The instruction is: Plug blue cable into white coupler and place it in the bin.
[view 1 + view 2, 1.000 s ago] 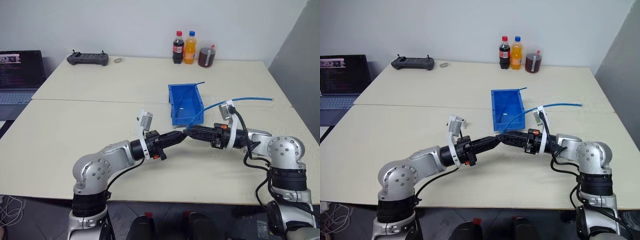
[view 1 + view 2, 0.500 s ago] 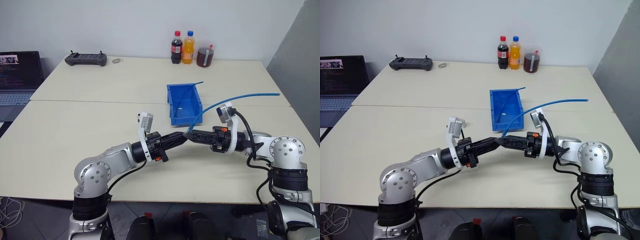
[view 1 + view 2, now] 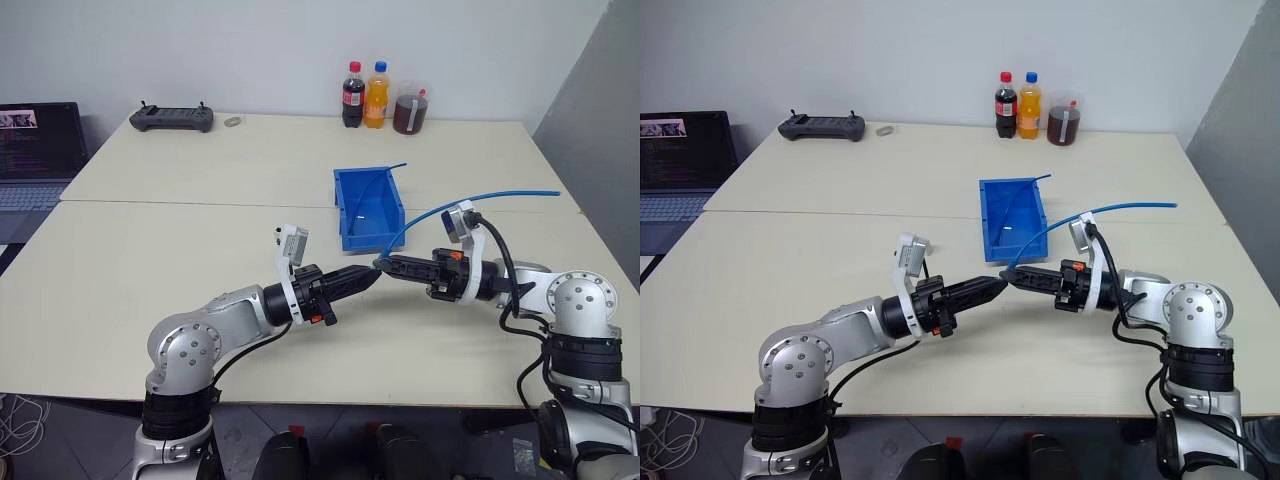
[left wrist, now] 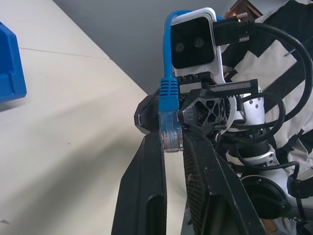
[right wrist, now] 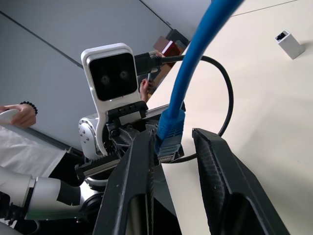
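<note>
The left gripper [image 3: 368,274] is pressed together on the clear plug end of the blue cable [image 3: 500,193], held upright above the table [image 3: 150,270]. Meeting it tip to tip, the right gripper [image 3: 390,266] has its fingers partly spread on either side of the same plug, with a gap on one side, so it is not clamping. From there the cable arcs away to the right. The white coupler [image 5: 288,43] lies alone on the table, apart from both grippers, with nothing in its socket. The bin [image 3: 372,242] beyond the grippers holds only a thin blue cable [image 3: 372,188]. Plugging in and binning both remain to be done
</note>
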Robot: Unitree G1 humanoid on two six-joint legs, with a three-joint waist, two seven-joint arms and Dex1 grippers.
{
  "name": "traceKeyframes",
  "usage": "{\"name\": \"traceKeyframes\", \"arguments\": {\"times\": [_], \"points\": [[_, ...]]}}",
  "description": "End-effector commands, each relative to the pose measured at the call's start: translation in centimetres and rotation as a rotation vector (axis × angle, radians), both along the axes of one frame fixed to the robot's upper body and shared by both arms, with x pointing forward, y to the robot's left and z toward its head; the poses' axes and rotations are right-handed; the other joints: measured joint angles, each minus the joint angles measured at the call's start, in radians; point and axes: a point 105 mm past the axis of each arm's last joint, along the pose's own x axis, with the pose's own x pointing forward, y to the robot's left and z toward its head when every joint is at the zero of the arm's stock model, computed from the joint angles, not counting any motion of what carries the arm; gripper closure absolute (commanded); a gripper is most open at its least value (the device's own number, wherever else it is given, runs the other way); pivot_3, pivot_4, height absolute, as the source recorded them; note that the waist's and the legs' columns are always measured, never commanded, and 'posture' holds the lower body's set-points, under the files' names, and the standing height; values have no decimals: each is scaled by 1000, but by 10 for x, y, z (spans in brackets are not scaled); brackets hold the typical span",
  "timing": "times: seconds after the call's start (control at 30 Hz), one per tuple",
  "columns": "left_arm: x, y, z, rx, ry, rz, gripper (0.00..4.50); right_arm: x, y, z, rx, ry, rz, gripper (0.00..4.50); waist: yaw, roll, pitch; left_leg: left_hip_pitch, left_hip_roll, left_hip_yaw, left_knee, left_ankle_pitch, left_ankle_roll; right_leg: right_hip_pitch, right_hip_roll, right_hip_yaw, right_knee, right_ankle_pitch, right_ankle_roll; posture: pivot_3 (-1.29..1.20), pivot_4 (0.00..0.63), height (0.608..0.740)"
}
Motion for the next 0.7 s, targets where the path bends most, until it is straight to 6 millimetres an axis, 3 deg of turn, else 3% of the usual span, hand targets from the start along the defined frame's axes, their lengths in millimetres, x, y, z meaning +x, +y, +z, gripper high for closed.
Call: {"name": "traceKeyframes", "arguments": {"times": [0.03, 0.17, 0.47, 0.53, 0.7], "points": [[-4, -2, 10, -31, -41, -23, 4279, -4, -1, 11, 15, -42, 24, 3553, 0, 0, 0, 0, 0, 0, 0, 0, 0, 0, 0, 0, 0, 0, 0, 0, 150, 740], [-6, -3, 9, -28, -42, -27, 4279, -1, -3, 11, 20, -40, 15, 4256, 0, 0, 0, 0, 0, 0, 0, 0, 0, 0, 0, 0, 0, 0, 0, 0, 150, 740], [2, -1, 9, 7, -114, 31, 4279, -1, -2, 11, 3, -51, 19, 4276, 0, 0, 0, 0, 0, 0, 0, 0, 0, 0, 0, 0, 0, -2, 3, 0, 150, 740], [3, 2, 11, -5, -119, 44, 3581, 1, -3, 12, 1, -59, 6, 4276, 0, 0, 0, 0, 0, 0, 0, 0, 0, 0, 0, 0, 0, -2, 3, 0, 150, 740], [-4, 8, 5, 54, -162, 14, 2631, 8, -6, 13, -12, -84, -36, 4276, -2, 0, 0, 0, 0, 0, -1, 0, 0, 0, 0, 0, 0, -2, 3, 0, 150, 740]]}}
